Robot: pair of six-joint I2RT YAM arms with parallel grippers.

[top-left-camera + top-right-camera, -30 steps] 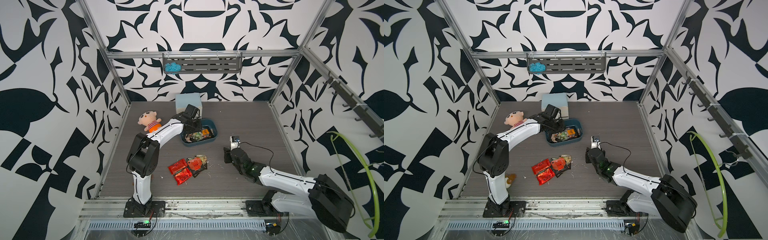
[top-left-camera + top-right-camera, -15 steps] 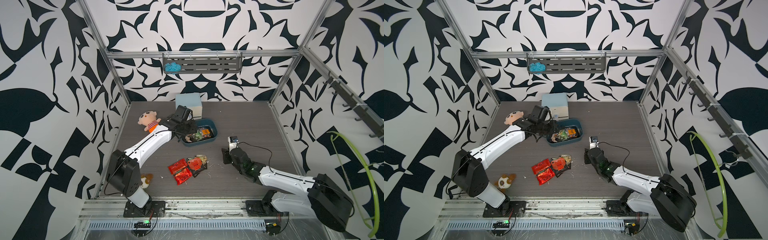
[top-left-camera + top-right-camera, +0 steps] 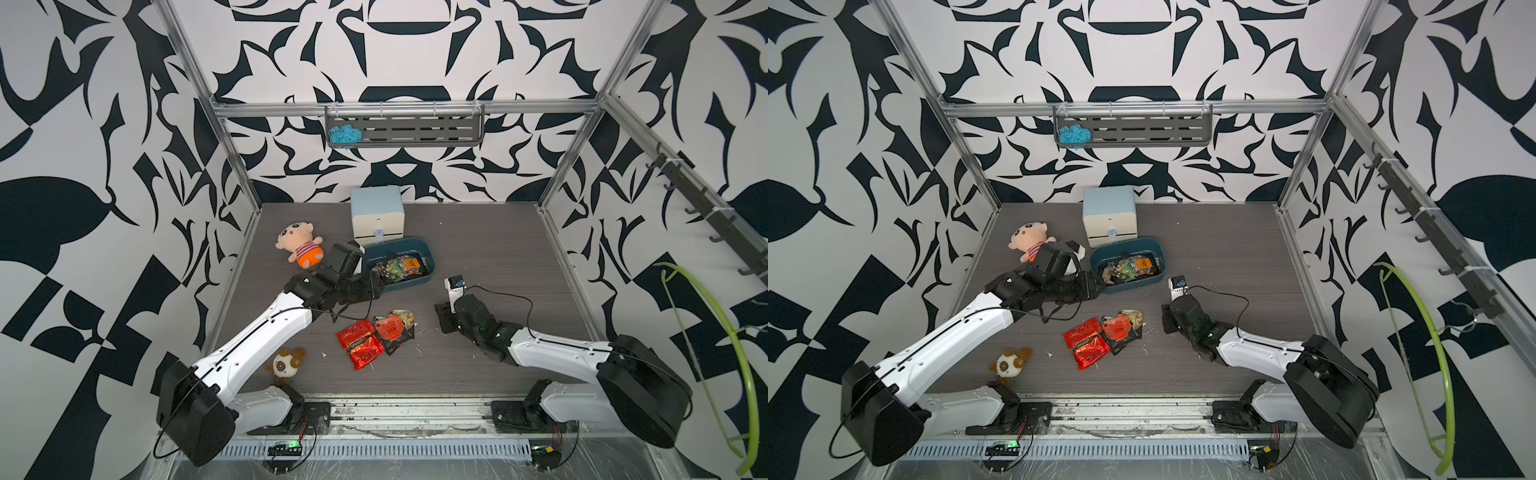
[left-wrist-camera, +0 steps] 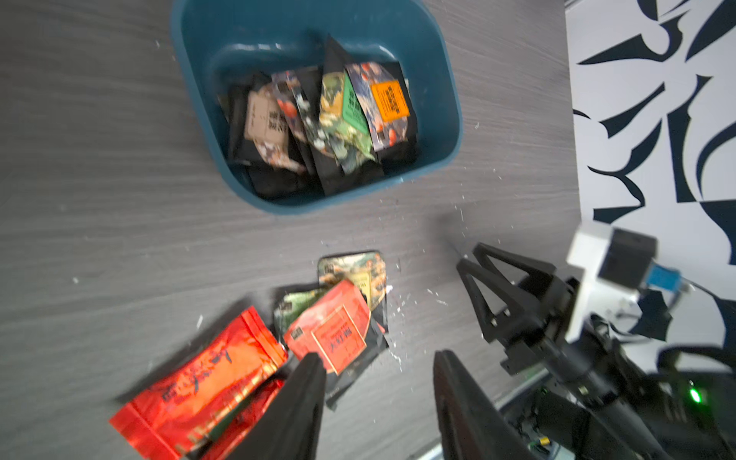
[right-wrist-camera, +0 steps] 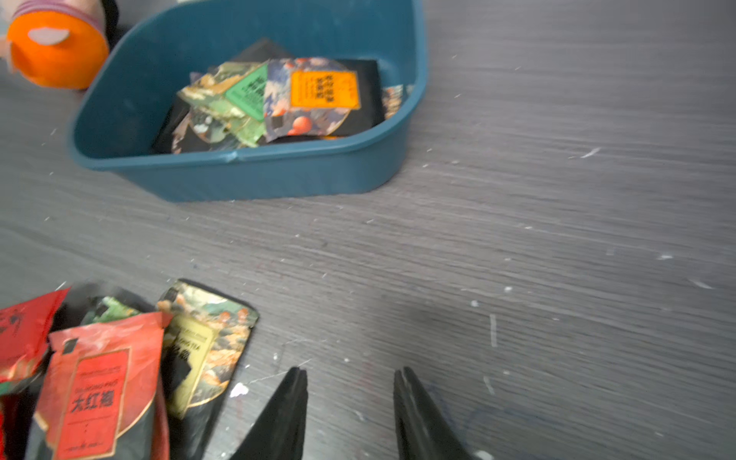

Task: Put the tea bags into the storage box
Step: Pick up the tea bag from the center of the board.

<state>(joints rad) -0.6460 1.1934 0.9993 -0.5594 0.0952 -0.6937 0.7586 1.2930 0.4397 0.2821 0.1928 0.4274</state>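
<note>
The storage box [image 3: 430, 266] sits on the dark bench [image 3: 478, 249], just in front of a pale blue drawer cabinet [image 3: 377, 214]. It is a teal, lidless tray. A heap of dark patterned tea bags [image 4: 338, 119] lies inside it, and orange, green and tan labels show among them.

More sachets lie well clear of the box, nearer the front of the bench. Two shiny red foil sachets [image 3: 360, 343] are side by side, and a red-labelled sachet [image 5: 95, 382] overlaps a couple of dark patterned ones.

The left hand [image 3: 374, 286] hangs by the left end of the box, close to its rim. Its fingers [image 4: 306, 390] stand apart with nothing between them.

The right hand [image 3: 441, 319] is low over the bench, to the right of the loose pile and apart from it. In its wrist view [image 5: 348, 372] the fingers are also parted and hold nothing.

A plush doll in orange shorts [image 3: 297, 245] lies left of the box. A small round plush toy [image 3: 284, 363] sits near the front, beside the left arm.
</note>
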